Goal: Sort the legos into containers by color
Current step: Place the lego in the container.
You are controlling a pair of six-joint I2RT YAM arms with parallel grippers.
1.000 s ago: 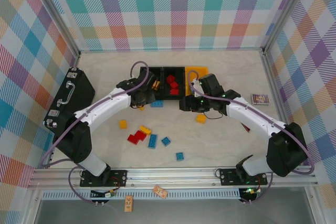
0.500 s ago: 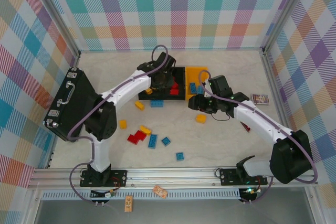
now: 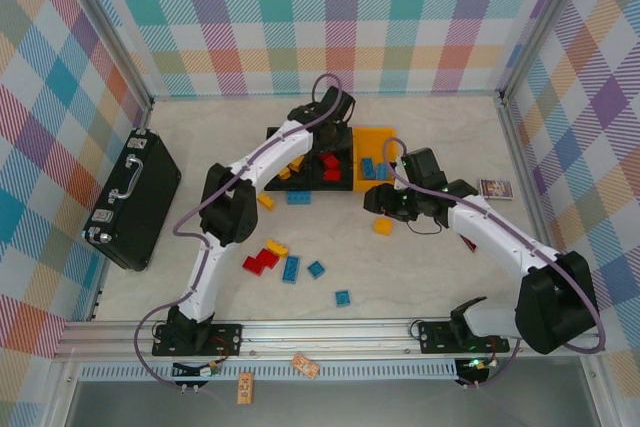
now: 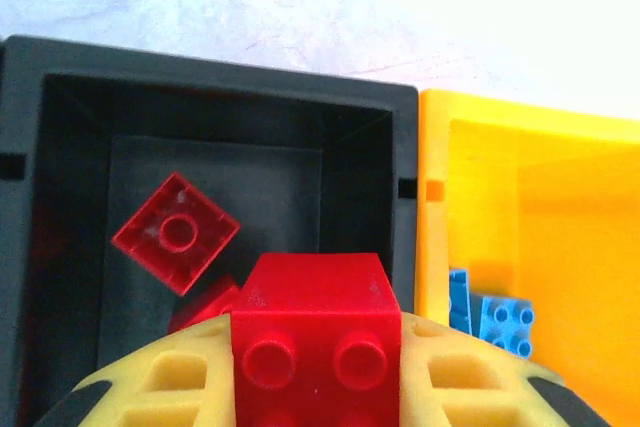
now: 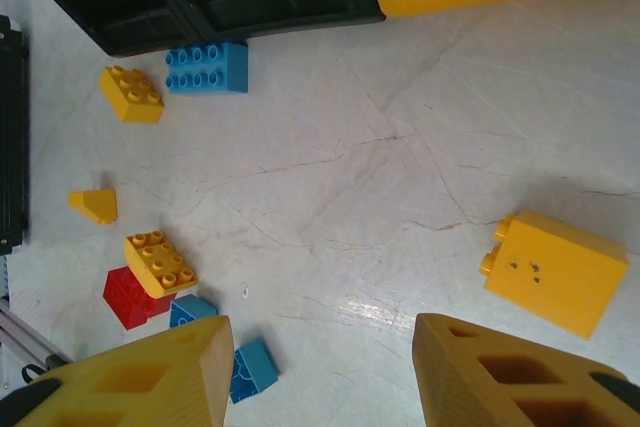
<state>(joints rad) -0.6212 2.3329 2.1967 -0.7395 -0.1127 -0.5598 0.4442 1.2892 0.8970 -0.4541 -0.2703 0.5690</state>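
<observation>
— Swung the left gripper (image 4: pixel 315 372) farther forward over the last second. Pinched narrow on a red brick (image 4: pixel 312 297).
— Directly below it?
— Middle black bin (image 4: pixel 200 62), with red bricks (image 4: pixel 176 232) lying inside, just ahead and beneath. Yellow-orange bin (image 4: pixel 560 177) to its right, holding blue ones (image 4: pixel 505 317).
— Advice?
— Keep centred over the black floor, clear of the shared wall. Lower a little, then let go cleanly.
— And the right gripper (image 5: pixel 320 367)?
— Half spread, gripping nothing, hovering above the table (image 5: pixel 400 147). Yellow brick (image 5: pixel 555 272) ahead to its right, probably worth taking next.
</observation>
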